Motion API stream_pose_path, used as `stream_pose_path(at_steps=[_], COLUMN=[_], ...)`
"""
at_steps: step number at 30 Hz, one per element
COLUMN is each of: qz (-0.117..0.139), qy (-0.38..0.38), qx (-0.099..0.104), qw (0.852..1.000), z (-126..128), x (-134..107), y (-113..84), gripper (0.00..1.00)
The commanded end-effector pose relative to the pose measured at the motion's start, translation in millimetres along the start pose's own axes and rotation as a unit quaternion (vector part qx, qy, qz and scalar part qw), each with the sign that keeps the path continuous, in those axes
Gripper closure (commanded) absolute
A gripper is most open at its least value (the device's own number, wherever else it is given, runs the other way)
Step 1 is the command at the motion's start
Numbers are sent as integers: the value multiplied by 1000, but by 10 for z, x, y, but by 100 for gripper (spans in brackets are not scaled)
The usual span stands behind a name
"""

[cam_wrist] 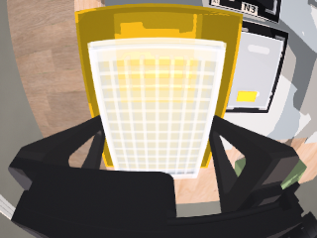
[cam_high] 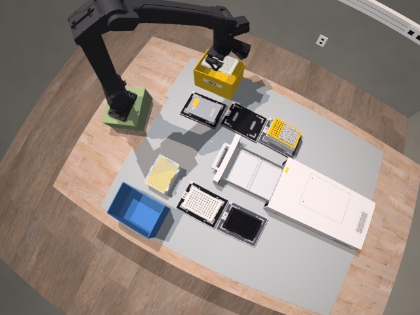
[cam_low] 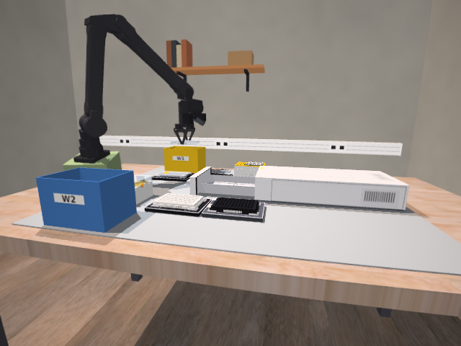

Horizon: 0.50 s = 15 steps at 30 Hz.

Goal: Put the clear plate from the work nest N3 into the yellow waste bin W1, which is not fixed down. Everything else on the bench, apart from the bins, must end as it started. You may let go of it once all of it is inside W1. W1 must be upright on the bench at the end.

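Observation:
My gripper [cam_high: 216, 64] is shut on the clear plate [cam_high: 224, 63], a see-through well plate held flat right above the open top of the yellow waste bin W1 [cam_high: 218, 75]. In the wrist view the clear plate [cam_wrist: 158, 106] fills the middle between my two black fingers, with the yellow bin [cam_wrist: 158, 34] directly beneath it. From the side view my gripper [cam_low: 184, 135] hangs just over the upright bin W1 [cam_low: 184, 158], the plate above its rim. The black work nest N3 [cam_high: 243, 121] lies bare on the mat.
A lidded nest [cam_high: 203, 109] lies just in front of W1. A yellow tip box [cam_high: 283, 132], a white reader with open tray [cam_high: 294, 189], a white plate [cam_high: 202, 203], a black plate [cam_high: 243, 224], another tip box [cam_high: 162, 173] and the blue bin W2 [cam_high: 138, 210] stand further off.

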<state>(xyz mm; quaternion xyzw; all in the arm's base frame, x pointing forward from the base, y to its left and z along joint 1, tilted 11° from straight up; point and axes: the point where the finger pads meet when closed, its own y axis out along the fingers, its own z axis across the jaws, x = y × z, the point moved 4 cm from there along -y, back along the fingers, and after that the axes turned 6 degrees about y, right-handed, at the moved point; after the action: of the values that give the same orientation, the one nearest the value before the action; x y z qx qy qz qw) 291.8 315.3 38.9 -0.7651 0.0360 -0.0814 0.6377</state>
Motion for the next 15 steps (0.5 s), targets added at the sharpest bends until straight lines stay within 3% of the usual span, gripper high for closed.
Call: stream_pose_path(at_steps=[1,5,6,10,15], qz=[3,3,-8,3,1], qy=[17,17,18,14,9], qx=[-1,-1,18,-1,1], qw=[1000,1000,1000,1000,1000], z=[-11,-11,146,-14,11], x=[41,45,140,43,51], y=[110,135,9,197,251], gripper=[100,100,100,100,100])
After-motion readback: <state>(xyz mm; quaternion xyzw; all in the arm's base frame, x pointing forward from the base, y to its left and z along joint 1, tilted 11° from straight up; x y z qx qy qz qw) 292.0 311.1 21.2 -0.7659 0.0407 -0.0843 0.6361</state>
